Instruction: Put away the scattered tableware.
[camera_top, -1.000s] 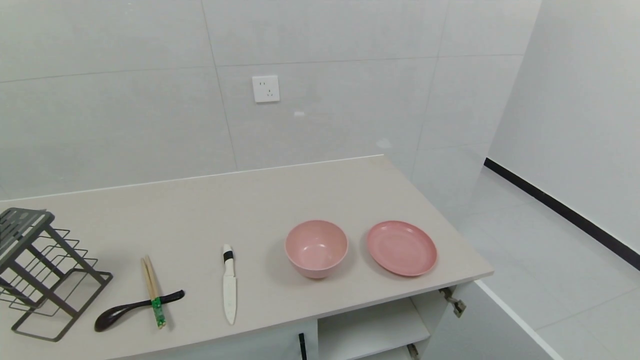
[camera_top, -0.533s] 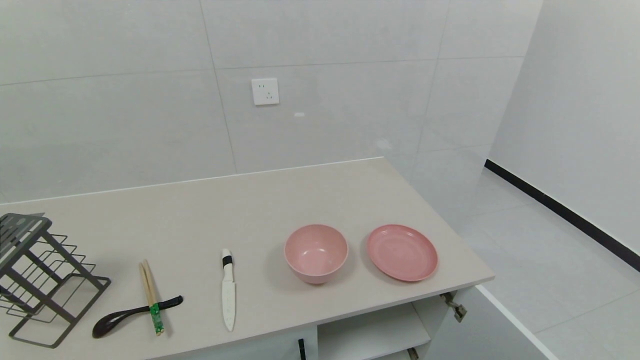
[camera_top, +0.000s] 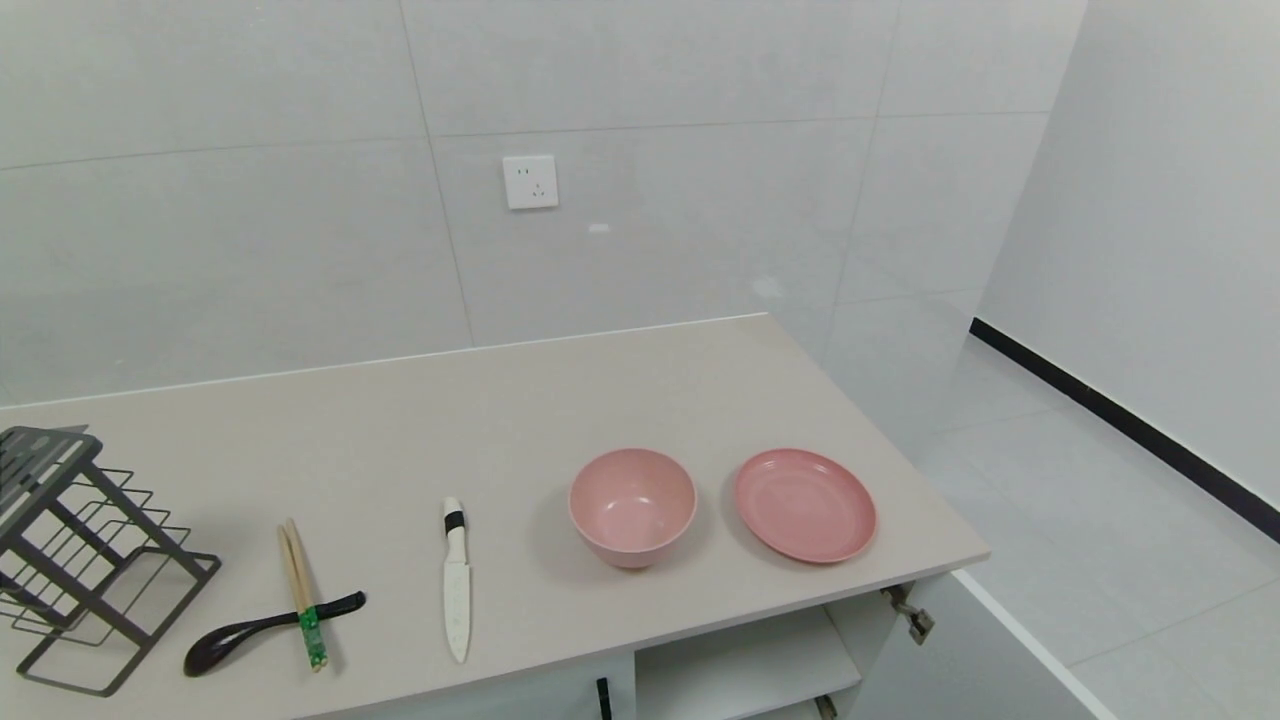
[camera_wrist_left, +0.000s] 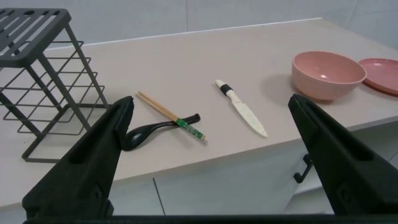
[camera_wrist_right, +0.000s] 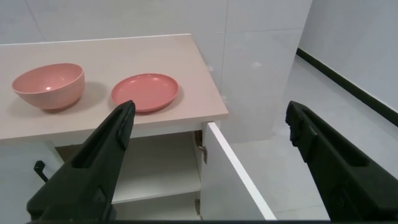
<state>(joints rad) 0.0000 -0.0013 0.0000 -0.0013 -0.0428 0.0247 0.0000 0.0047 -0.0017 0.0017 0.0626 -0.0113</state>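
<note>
spread left fingers (camera_wrist_left: 93, 162), knife (camera_wrist_left: 241, 110) well beyond

Bright, even, diffuse light from overhead, soft faint shadow on the left of the bowl (camera_top: 632, 505) across the pale counter (camera_top: 480, 420), thin shadows beneath the rack (camera_top: 70, 540), mild sheen on the wall tiles (camera_top: 650, 200), open cupboard (camera_top: 740, 650) dimmer inside.

Ahead of my left tool (camera_wrist_left: 209, 102), jaws spread wide, a white knife (camera_top: 456, 580) lies flat on the bench (camera_top: 450, 420), black band on its handle, blade end nearest me. Left of it, wooden chopsticks (camera_top: 302, 590) with green ends cross a black spoon (camera_top: 235, 636). Ahead of my right tool (camera_wrist_right: 209, 107), also wide open, a pink bowl (camera_top: 632, 505) stands upright, a pink plate (camera_top: 805, 503) just beside it.
</note>
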